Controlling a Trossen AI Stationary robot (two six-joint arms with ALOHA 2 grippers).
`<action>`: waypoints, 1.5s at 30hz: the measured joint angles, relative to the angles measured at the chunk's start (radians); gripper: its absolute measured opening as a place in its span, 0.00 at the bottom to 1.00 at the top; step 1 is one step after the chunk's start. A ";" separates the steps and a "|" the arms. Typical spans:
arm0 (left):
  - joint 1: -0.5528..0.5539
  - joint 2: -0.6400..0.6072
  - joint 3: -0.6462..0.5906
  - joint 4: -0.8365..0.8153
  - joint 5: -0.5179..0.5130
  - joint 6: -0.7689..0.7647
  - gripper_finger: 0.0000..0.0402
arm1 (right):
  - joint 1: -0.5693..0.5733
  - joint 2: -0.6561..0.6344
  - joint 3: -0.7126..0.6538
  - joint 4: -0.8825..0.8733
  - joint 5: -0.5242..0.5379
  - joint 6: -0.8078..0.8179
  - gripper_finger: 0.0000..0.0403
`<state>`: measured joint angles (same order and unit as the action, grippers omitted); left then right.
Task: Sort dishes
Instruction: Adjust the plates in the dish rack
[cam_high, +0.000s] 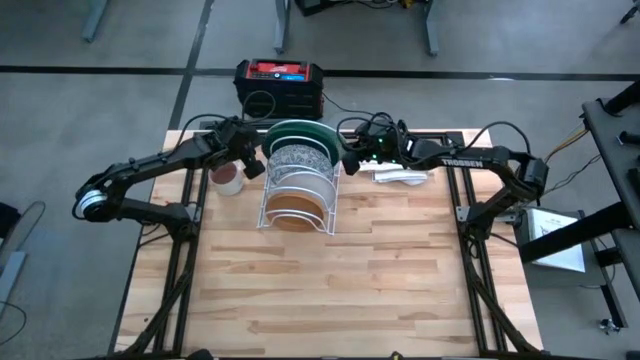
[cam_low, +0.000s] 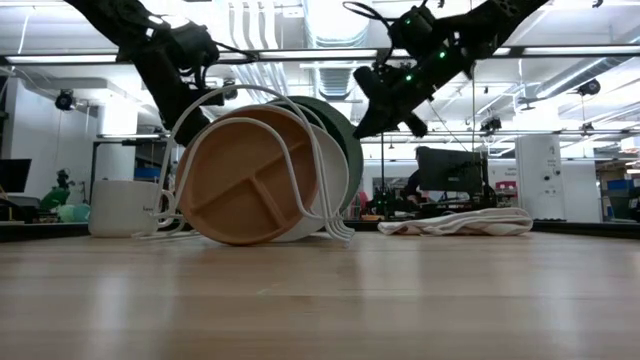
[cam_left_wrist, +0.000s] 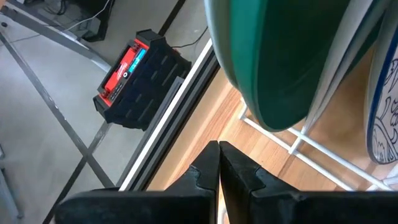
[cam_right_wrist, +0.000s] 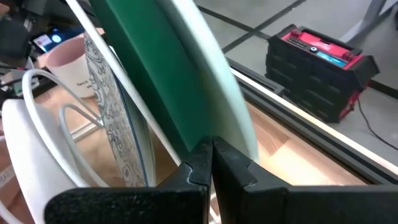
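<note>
All four plates are stood on edge in the white wire rack (cam_high: 268, 212) at the counter's (cam_high: 330, 290) far side, so each is kept apart: the green plate (cam_high: 300, 131) rearmost, then the speckled plate (cam_high: 297, 157), the white plate (cam_high: 297, 182) and the tan plate (cam_high: 296, 208). The left claw (cam_high: 250, 163) and right claw (cam_high: 347, 162) are held shut and empty either side of the green plate.

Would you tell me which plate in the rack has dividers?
The tan-brown plate at the front of the rack; its face is split into compartments, unlike the others.
</note>
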<state>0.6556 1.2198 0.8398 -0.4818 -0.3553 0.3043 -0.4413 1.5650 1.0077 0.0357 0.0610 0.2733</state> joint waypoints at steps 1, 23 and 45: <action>0.000 0.000 0.000 -0.003 0.000 0.000 0.00 | 0.000 -0.008 0.000 -0.011 0.005 -0.003 0.00; 0.001 0.003 -0.045 0.191 0.054 0.125 0.00 | 0.020 -0.122 -0.008 -0.167 0.097 -0.031 0.01; -0.027 0.003 -0.045 0.220 0.105 0.086 0.00 | 0.020 -0.122 -0.024 -0.166 0.178 -0.026 0.01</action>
<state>0.6289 1.2232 0.7948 -0.2619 -0.2508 0.3908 -0.4217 1.4433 0.9832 -0.1302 0.2386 0.2477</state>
